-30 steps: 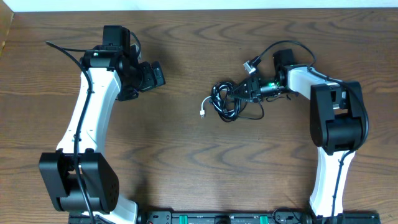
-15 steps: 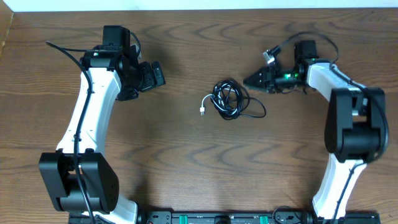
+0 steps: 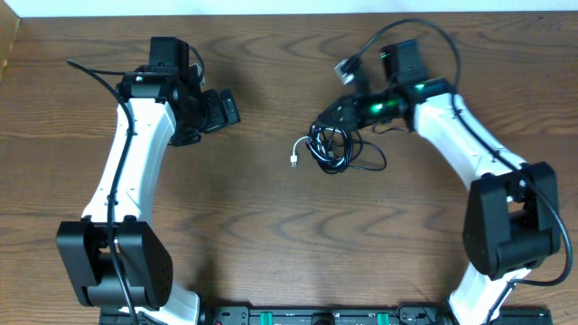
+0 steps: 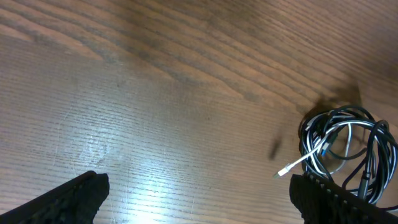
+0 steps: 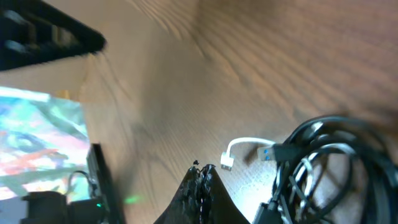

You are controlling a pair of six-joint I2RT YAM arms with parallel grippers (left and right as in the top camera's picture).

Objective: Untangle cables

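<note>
A: Status on the cables (image 3: 336, 147)?

B: One clump on the table (image 3: 271, 226), nearer the right arm. Black loops coiled over one another. The white cable (image 4: 298, 165) runs through them, with its plug end poking out on the side toward the left arm. No strand lies on its own.

A: Right gripper (image 5: 201, 186)?

B: Fingers pressed together, tip at the far edge of the clump. The wrist view shows nothing between them, and the loops lie off to one side of the tip. From above I cannot tell whether it touches a loop.

A: Left gripper (image 3: 226, 107)?

B: Spread wide and holding nothing. It hangs over bare wood, well apart from the clump.

A: Progress, then?

B: My read is that it's near the start, with nothing separated. What's left is to take one strand, probably the white since its end is free, and draw it out while the other arm pins the rest. Then the black ones need parting.

A: Any concern?

B: Closed tips can only nudge. They would need to open before any grip.
</note>
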